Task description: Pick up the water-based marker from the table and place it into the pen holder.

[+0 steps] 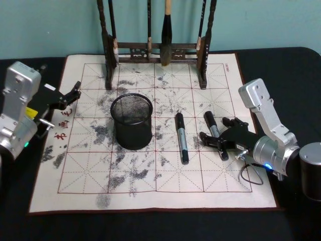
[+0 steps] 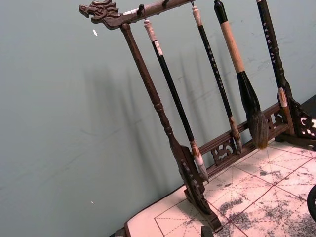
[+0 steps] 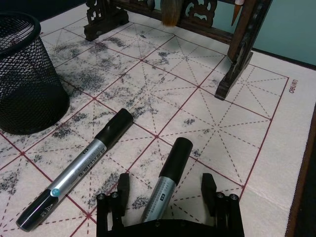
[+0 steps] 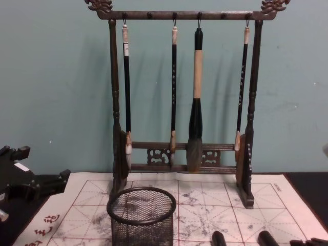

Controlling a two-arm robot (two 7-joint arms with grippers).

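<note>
Two grey water-based markers with black caps lie on the calligraphy mat. My right gripper [image 1: 213, 129] [image 3: 165, 187] is open and low over the mat, its fingers [image 3: 122, 186] on either side of the right marker [image 1: 210, 123] [image 3: 170, 165] without closing on it. The left marker [image 1: 181, 138] [image 3: 84, 167] lies beside it, apart from the fingers. Left of both markers stands the black wire-mesh pen holder [image 1: 132, 122] [image 3: 27, 84] [image 4: 142, 218], upright. My left gripper [image 1: 72, 94] [image 4: 33, 177] is open and holds nothing at the mat's left edge.
A tall dark wooden brush rack [image 1: 155, 50] [image 4: 179, 154] [image 2: 197, 148] with several hanging brushes stands at the mat's far edge before a teal wall. The ink-stained mat [image 1: 150, 181] lies on a black table. A dark cylinder [image 1: 311, 170] sits at the right edge.
</note>
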